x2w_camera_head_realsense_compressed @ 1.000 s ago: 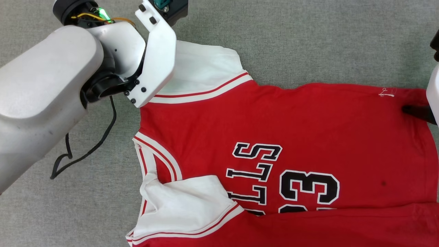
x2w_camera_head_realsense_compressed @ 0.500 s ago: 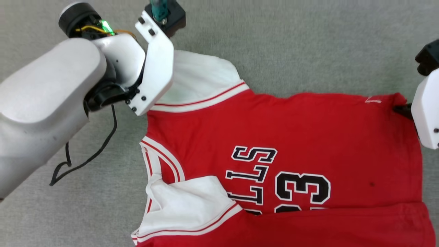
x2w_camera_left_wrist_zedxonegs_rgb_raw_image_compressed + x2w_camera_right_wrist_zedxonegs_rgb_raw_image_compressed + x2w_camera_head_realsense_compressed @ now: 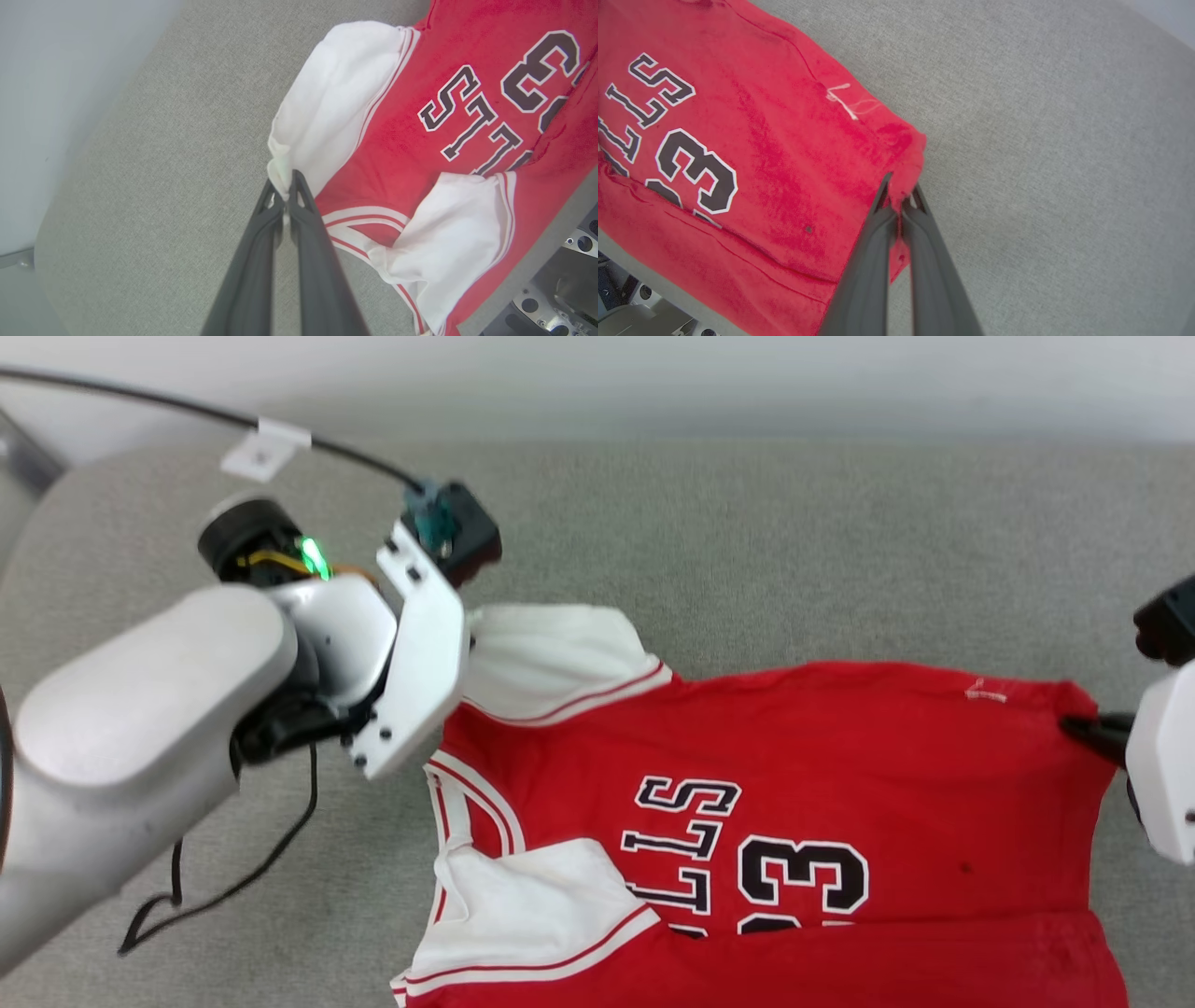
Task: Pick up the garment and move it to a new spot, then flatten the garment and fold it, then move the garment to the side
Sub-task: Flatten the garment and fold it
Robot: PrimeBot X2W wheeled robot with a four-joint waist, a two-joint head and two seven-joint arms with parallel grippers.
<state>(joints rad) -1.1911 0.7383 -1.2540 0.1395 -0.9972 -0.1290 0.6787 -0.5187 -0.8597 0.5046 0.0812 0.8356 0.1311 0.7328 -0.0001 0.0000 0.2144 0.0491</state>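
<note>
One garment (image 3: 840, 775) is seen here, a red jersey tee, laid front-up on the grey surface (image 3: 747, 523) across the middle and right of the head view. Two white sleeves are counted: one (image 3: 551, 653) is stretched out at the far side, the other (image 3: 532, 915) is flopped onto the chest, partly covering the black lettering. Two digits, 23 (image 3: 803, 877), are printed beside the letters, and their near edge is hidden by a folded-over strip of red fabric (image 3: 887, 961). One loose white thread (image 3: 850, 105) and one small dark spot (image 3: 964, 868) are spotted toward the hem end.

Two grippers are counted, both clamped on cloth. The left gripper (image 3: 284, 186) is pinched tight on the far sleeve's edge, white fabric bunched between the tips. The right gripper (image 3: 900, 193) is closed on the red hem corner, which is puckered at the tips.

Two black cables are noticed by the left arm (image 3: 140, 709): one (image 3: 308, 793) looped on the surface, one (image 3: 187, 413) carrying a white tag (image 3: 264, 450). One green light (image 3: 315, 558) is lit at its wrist.
</note>
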